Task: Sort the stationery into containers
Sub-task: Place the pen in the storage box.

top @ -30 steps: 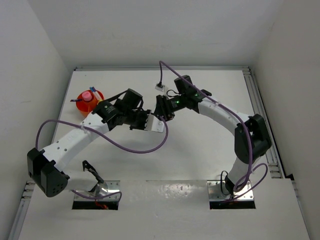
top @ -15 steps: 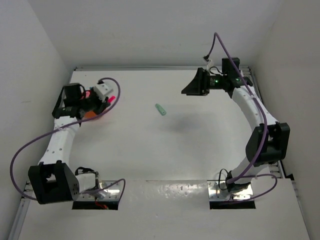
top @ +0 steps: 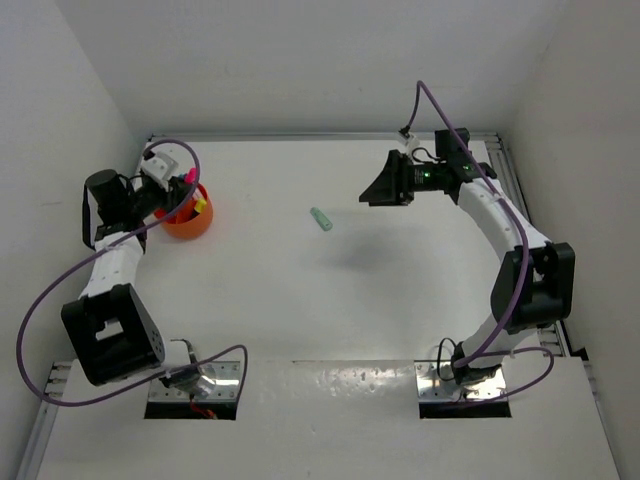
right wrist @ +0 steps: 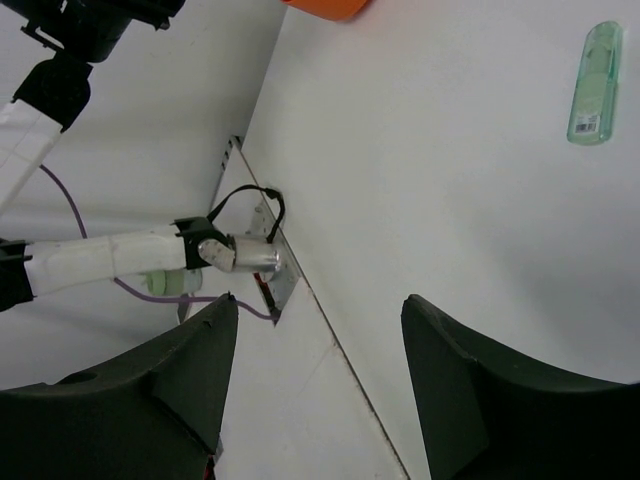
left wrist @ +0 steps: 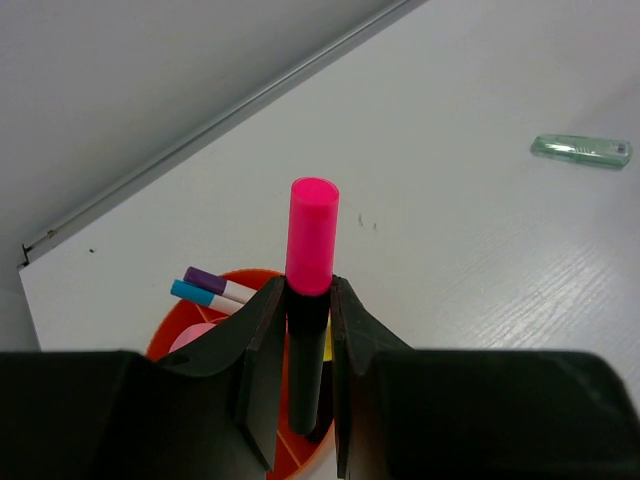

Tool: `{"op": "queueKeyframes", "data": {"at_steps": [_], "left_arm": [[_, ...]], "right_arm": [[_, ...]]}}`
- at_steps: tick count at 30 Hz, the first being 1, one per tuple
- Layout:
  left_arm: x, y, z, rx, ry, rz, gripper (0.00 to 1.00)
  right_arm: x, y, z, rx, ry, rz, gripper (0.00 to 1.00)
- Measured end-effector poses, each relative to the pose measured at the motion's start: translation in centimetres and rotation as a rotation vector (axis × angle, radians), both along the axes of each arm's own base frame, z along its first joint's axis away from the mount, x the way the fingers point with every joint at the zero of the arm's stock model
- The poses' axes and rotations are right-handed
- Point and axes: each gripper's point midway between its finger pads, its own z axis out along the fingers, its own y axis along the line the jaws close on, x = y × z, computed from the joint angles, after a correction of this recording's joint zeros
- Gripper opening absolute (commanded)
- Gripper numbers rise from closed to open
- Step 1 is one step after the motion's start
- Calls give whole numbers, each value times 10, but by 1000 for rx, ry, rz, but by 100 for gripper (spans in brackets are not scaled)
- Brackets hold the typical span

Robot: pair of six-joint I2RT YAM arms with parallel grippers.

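Left hand (left wrist: 308, 305) clenched on a black highlighter (left wrist: 312, 235), pink cap up, upright over the orange bowl (left wrist: 168, 328) at the desk's (top: 300, 290) far-left corner. Bowl holds a purple-tipped white pen (left wrist: 215, 284), a blue pen (left wrist: 200, 293) and a pink item (left wrist: 190, 338). Green highlighter (top: 321, 218) lies flat mid-desk, alone. Right hand (right wrist: 318, 305) spread wide, holding nothing, hovering near it on its right.

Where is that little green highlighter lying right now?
In the top view, the green highlighter lies loose on the table's far half, near the middle, between the orange bowl on the left and the open right gripper, touching neither.
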Motion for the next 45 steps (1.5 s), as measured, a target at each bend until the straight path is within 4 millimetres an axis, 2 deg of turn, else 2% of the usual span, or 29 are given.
{"op": "queueKeyframes", "data": {"at_steps": [10, 15, 17, 26, 29, 33, 37, 39, 42, 43, 45], "left_arm": [[20, 17, -39, -57, 74, -41, 1], [21, 15, -43, -64, 78, -59, 2], [21, 15, -45, -64, 81, -67, 6], [19, 23, -53, -51, 88, -59, 32], [19, 27, -52, -42, 83, -54, 56], [21, 29, -45, -38, 72, -58, 66], [23, 28, -35, -42, 57, -73, 67], [22, 25, -28, -60, 55, -77, 66], [18, 20, -8, -68, 34, -83, 64], [16, 17, 2, -63, 23, -85, 65], [15, 10, 27, -37, -1, -92, 72]], "right_arm": [[4, 0, -14, -6, 40, 0, 65], [4, 0, -28, -16, 91, 2, 65], [5, 0, -31, -20, 102, 2, 65], [9, 2, -28, -31, 83, 10, 65], [8, 6, -31, -42, 79, 16, 65], [10, 7, -37, -76, 62, 9, 65], [15, 8, -49, -138, 40, -1, 63], [19, 7, -59, -187, 25, -12, 56], [29, 8, -81, -312, -22, -19, 49], [36, 11, -95, -396, -52, -15, 47], [44, 18, -108, -479, -97, 2, 47]]}}
